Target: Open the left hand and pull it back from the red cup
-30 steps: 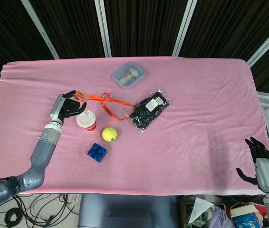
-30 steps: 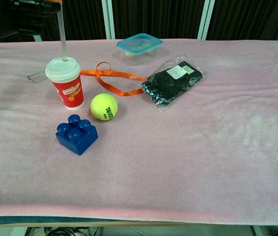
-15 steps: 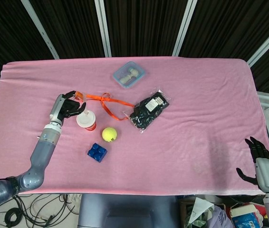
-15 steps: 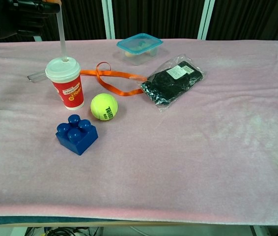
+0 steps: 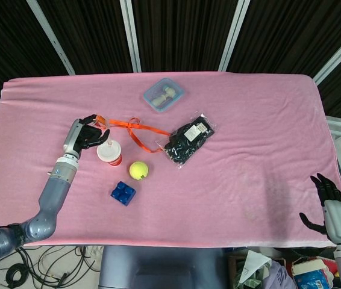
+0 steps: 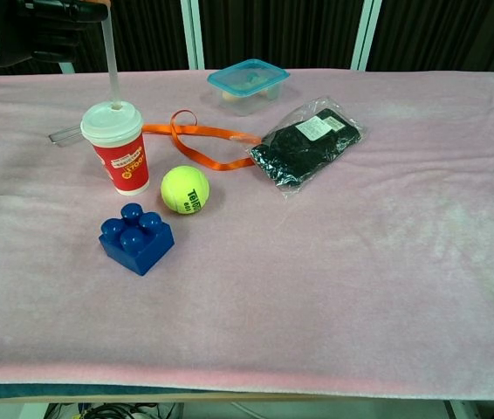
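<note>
The red cup [image 5: 110, 153] [image 6: 121, 148] stands upright on the pink cloth, with a white lid and a clear straw [image 6: 110, 61] rising from it. My left hand [image 5: 85, 135] [image 6: 44, 19] is just left of the cup and above it. Its fingertips [image 6: 90, 9] close around the top of the straw. My right hand [image 5: 332, 208] hangs past the table's near right corner, fingers spread and holding nothing; the chest view does not show it.
A yellow tennis ball [image 6: 185, 189] and a blue brick [image 6: 137, 237] lie just right of and in front of the cup. An orange lanyard [image 6: 203, 140] runs behind it. A black packet [image 6: 308, 144] and a lidded plastic box [image 6: 247, 84] sit further back.
</note>
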`<action>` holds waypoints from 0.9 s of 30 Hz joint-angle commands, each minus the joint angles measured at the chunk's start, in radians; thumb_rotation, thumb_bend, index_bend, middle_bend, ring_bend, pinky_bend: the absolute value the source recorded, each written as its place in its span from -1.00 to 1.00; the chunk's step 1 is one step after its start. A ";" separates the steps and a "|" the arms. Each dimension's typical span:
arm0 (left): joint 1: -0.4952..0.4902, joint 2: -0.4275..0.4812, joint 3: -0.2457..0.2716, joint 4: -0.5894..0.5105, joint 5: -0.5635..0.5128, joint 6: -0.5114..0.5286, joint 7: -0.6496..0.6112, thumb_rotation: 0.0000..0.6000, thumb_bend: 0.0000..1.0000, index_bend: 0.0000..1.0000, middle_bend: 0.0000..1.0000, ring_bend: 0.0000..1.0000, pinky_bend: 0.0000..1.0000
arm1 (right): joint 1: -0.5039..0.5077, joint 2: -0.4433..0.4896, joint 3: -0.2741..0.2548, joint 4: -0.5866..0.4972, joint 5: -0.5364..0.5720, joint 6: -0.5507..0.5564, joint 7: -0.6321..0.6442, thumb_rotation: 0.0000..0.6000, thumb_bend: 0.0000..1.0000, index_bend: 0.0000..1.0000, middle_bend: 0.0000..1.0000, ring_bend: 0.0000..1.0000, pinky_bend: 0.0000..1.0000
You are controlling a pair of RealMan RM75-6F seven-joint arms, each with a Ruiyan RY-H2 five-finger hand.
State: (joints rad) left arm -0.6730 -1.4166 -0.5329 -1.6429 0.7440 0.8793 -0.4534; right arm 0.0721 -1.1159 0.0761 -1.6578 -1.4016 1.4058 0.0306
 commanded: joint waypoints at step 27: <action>-0.001 -0.015 0.012 0.051 0.036 -0.032 -0.027 1.00 -0.38 0.09 1.00 1.00 1.00 | 0.001 0.000 0.002 -0.001 0.002 0.000 0.004 1.00 -0.62 -1.00 -1.00 -1.00 -0.70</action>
State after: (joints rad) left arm -0.6746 -1.4310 -0.5208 -1.5931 0.7787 0.8486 -0.4792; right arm 0.0728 -1.1161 0.0782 -1.6587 -1.4000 1.4062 0.0349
